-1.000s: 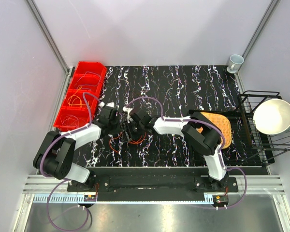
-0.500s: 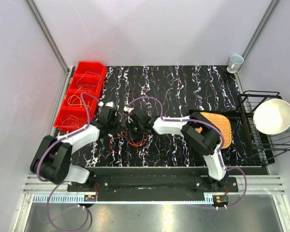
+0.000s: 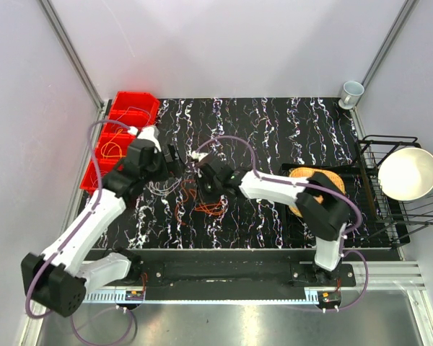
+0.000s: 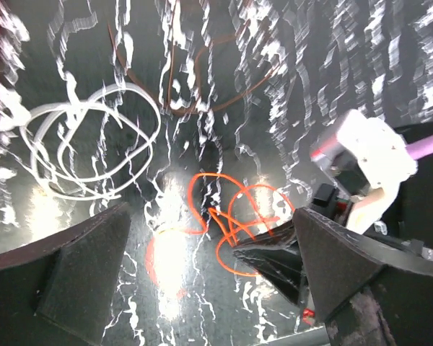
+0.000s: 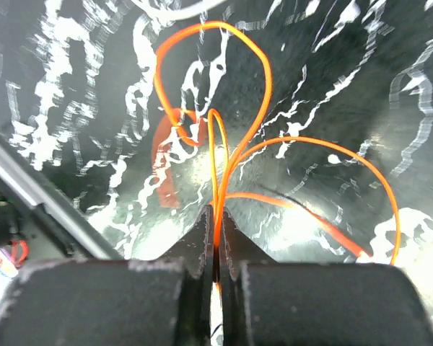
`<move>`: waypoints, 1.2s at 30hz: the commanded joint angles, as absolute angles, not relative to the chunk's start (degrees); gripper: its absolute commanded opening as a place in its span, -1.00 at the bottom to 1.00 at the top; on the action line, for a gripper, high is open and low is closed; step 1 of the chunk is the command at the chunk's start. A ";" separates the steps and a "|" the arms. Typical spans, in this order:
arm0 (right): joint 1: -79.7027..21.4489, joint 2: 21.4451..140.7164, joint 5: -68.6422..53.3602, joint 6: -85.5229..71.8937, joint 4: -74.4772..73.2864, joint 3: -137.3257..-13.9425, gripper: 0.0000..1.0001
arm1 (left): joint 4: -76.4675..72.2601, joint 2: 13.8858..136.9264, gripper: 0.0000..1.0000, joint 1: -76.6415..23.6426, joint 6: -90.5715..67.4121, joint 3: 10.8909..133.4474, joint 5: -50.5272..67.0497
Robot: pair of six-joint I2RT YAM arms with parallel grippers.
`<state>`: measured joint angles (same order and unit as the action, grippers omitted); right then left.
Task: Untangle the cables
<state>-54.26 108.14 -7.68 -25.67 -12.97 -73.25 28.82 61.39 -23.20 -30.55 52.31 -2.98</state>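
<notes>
Black marbled worktop [image 3: 296, 130] — orange cable [image 5: 215, 166] loops left of centre, pinched in closed right tool [image 5: 215, 231]; left tool [image 4: 211, 216] wide open, empty, white cable [image 4: 94, 144] near. Risk: hard pull tightens crossing loops — or cable slips.

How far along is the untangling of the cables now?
Done: the white cable lies clear of the orange cable. In hand: the right jaws are shut on the orange one. Left: its loops cross one another, a reddish cable lies nearby, and the left jaws are open, empty.
</notes>
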 commanded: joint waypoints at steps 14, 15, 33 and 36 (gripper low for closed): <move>-54.41 98.60 8.17 -23.46 -24.87 -75.32 -1.00 | 46.58 40.88 0.97 -23.38 -22.76 51.68 -15.38; -54.40 99.14 8.09 -23.64 -25.05 -75.41 -1.00 | 46.41 40.35 0.97 -23.47 -22.50 51.68 -15.21; -54.40 110.65 11.42 -25.75 -28.39 -79.63 0.27 | 44.03 36.74 0.97 -23.38 -21.62 49.92 -13.10; -54.40 111.01 11.95 -25.75 -29.27 -80.33 0.36 | 44.03 36.83 0.97 -23.47 -21.71 49.75 -13.01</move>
<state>-54.26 110.78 8.97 -25.56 -28.64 -76.86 46.65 37.47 -23.24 -22.44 50.11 -13.06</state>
